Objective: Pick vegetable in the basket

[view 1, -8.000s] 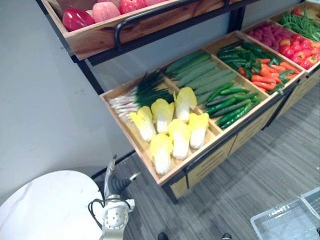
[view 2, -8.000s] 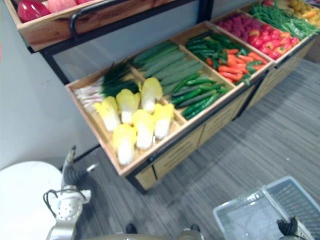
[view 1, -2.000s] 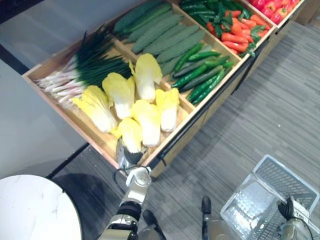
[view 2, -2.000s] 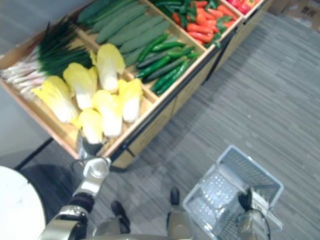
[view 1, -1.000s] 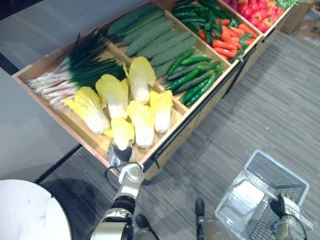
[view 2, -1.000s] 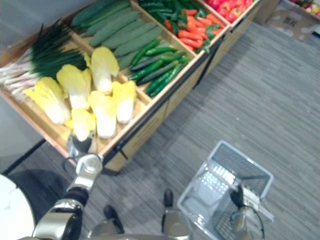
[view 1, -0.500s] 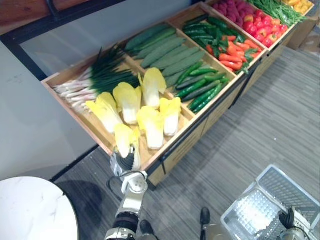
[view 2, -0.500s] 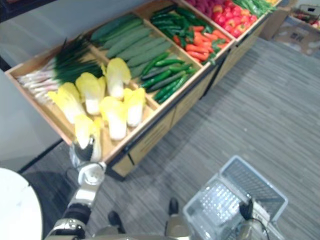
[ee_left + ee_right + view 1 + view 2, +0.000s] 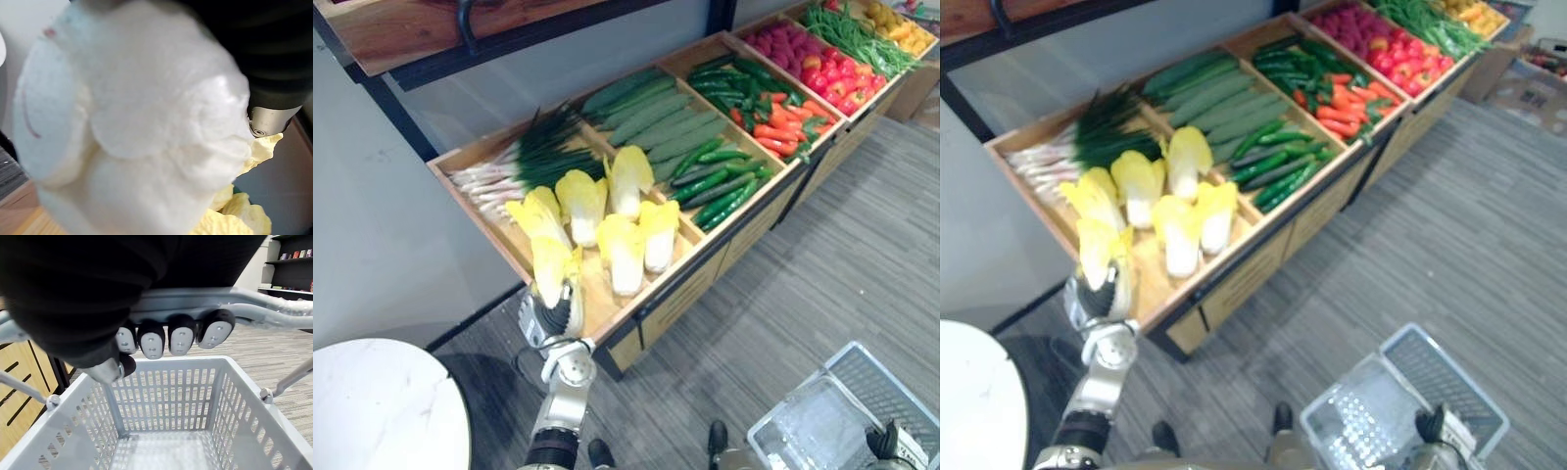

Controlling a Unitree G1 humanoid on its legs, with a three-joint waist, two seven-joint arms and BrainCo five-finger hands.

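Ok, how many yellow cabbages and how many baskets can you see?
Yellow cabbages in the crate: 5
Yellow cabbage in the left hand: 1
Basket held by the right hand: 1
Total: 7

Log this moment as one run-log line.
phase: grasp | left hand: shut on napa cabbage at front corner of crate | right hand: shut on basket handle | basket: empty

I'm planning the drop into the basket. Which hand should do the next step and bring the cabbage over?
Left. The left hand grips a cabbage, so it can carry it across. The right hand is curled round the handle of the basket, so it is occupied.
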